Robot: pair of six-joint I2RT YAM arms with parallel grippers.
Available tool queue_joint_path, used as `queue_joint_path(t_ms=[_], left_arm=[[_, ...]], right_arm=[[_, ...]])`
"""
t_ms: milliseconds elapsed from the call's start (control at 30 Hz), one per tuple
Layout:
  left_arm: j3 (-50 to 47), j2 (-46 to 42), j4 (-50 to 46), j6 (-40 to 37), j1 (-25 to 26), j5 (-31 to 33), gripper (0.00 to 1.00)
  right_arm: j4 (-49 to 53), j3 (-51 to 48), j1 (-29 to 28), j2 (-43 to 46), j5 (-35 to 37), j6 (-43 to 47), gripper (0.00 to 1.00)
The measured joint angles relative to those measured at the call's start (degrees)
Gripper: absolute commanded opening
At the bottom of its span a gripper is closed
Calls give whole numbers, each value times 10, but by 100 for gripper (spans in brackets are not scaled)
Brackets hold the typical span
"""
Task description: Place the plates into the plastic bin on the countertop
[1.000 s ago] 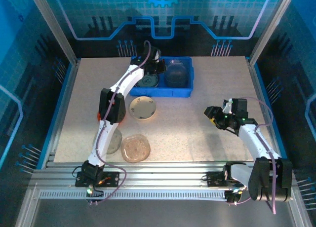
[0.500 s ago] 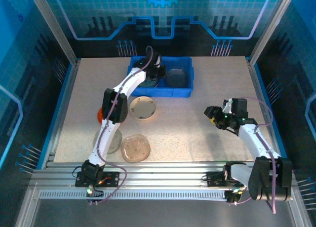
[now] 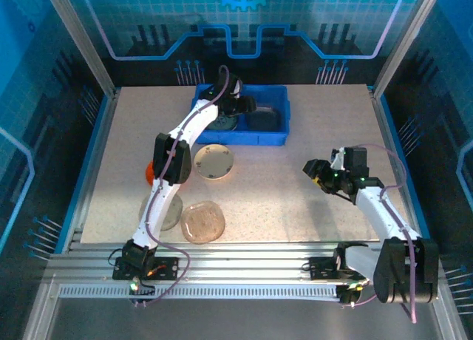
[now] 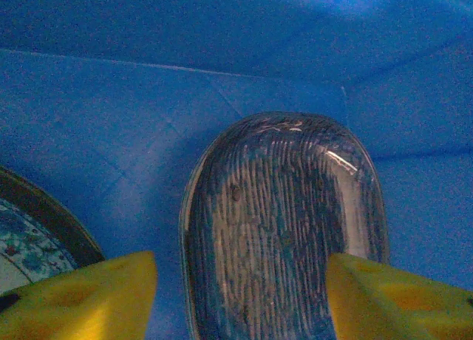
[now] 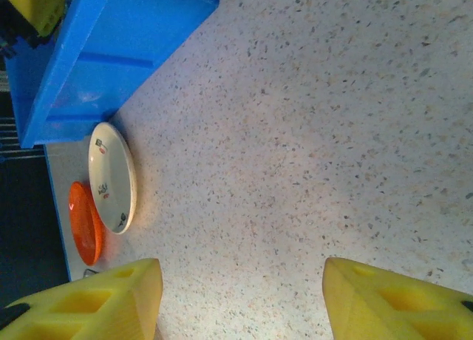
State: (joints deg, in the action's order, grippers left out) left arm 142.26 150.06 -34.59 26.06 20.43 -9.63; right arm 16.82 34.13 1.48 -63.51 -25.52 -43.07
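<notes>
- Left tool (image 4: 240, 284) spread, hovering above the ribbed glass plate (image 4: 281, 222) lying in the blue plastic bin (image 4: 111, 111).
- Right tool (image 5: 240, 288) spread above the worktop (image 5: 310, 133), at the bin's 4 o'clock.

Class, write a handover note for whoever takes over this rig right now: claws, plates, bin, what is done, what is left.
Left claw: open, inside the bin, over a glass plate.
Right claw: open, empty, above the countertop.
Done: glass plate and patterned plate lie in the bin.
To do: cream plate, orange plate, brownish plate and clear plate, all on the countertop.
</notes>
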Motion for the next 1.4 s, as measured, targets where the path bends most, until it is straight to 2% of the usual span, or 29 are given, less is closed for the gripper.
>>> queue_joint_path(t_ms=[67, 233, 333, 500, 667, 800, 900, 1167, 1400], left_arm=[[0, -1, 0, -8, 0, 0, 75], [-37, -32, 11, -12, 5, 3, 74], [-116, -84, 50, -11, 10, 4, 78], [-316, -226, 130, -9, 23, 4, 80], [-489, -386, 188, -10, 48, 4, 87], [-633, -527, 207, -12, 85, 13, 96], [-723, -621, 206, -12, 104, 20, 97], [-890, -814, 175, 0, 103, 44, 96], [-950, -891, 133, 25, 103, 49, 94]], right_arm=[[6, 3, -15, 2, 9, 8, 60], [16, 13, -57, 10, 27, 17, 60], [18, 19, -96, 30, 43, 25, 60], [20, 45, -184, 35, 78, 45, 60], [16, 49, -256, 23, 116, 58, 60], [4, 49, -305, 9, 132, 65, 60], [-14, 49, -336, -5, 136, 67, 60], [-41, 59, -387, -80, 138, 68, 51], [-52, 89, -415, -134, 126, 73, 37]])
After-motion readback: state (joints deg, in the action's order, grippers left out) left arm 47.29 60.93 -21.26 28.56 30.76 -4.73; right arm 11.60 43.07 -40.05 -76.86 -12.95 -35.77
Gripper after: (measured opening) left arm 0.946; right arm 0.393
